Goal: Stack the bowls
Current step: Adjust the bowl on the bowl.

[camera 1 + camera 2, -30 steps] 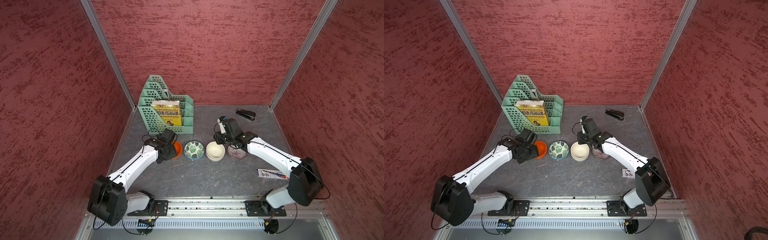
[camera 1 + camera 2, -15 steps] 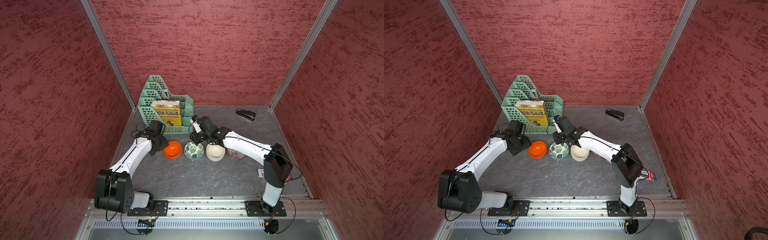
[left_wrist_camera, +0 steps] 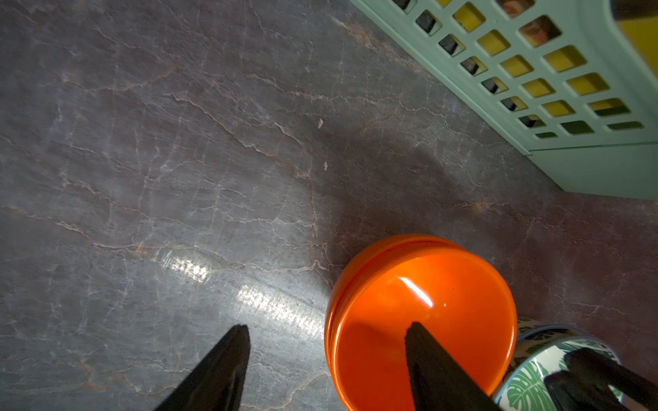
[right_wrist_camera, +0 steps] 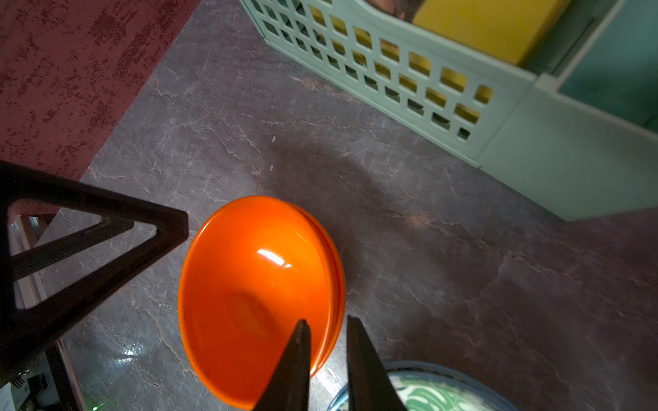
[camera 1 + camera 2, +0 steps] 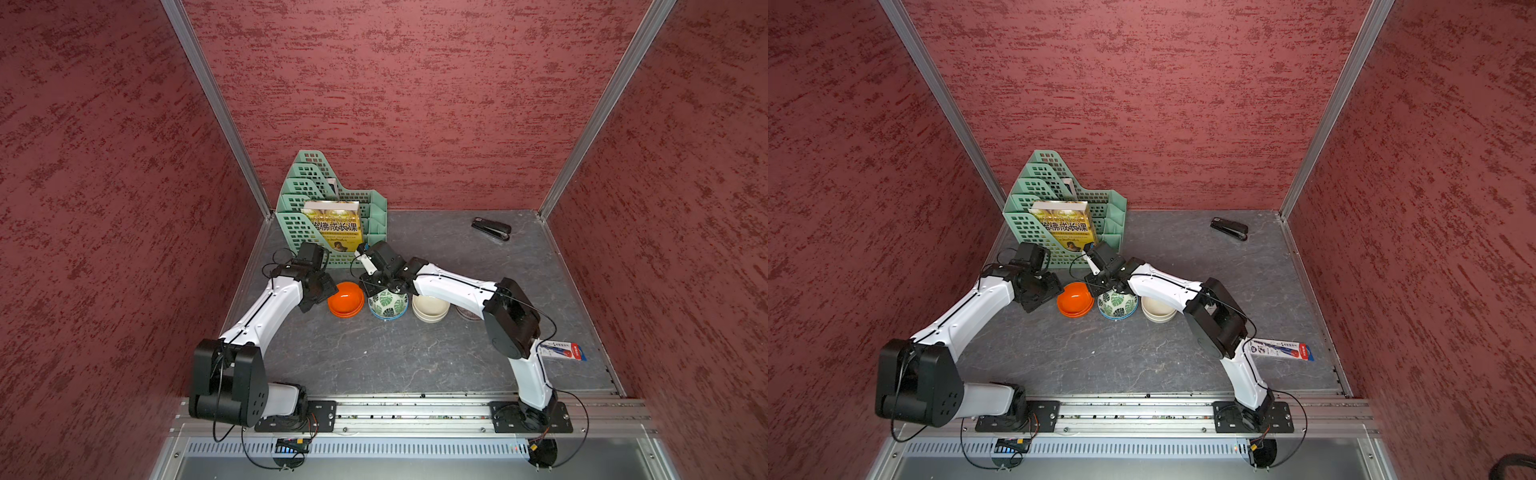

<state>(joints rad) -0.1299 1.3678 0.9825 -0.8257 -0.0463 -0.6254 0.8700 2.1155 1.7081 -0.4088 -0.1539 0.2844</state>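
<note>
**Since every pair looks nested, joining the piles comes next**

While your left gripper (image 3: 327, 325) hangs wide open and empty, with one finger over the orange bowls (image 3: 423, 313) and the other over bare table (image 3: 178, 178), your right gripper (image 4: 326, 320) sits low where the orange pile meets the leaf bowls (image 5: 388, 305). Its jaws stand nearly together with a slim gap. You cannot tell from these views whether a rim is pinched there.

Four piles stand in a row mid-table, near the front of the rack (image 5: 332, 208): orange, leaf, cream bowls (image 5: 431, 308) and pink-grey bowls (image 5: 466, 312). The last is mostly hidden under the right arm. Orange and leaf stand just beside each other.

Pairing seems finished, so the step in hand is probably taking one pile to set on a neighbour. For that you need both nested rims in one firm pinch, then a straight lift. Your left gripper is close by, so mind it on the way.

The orange pair is glossy with a bright highlight, and likely slippery. Its two rims show a little offset. The leaf bowls are white with green leaves and a blue edge.
</note>
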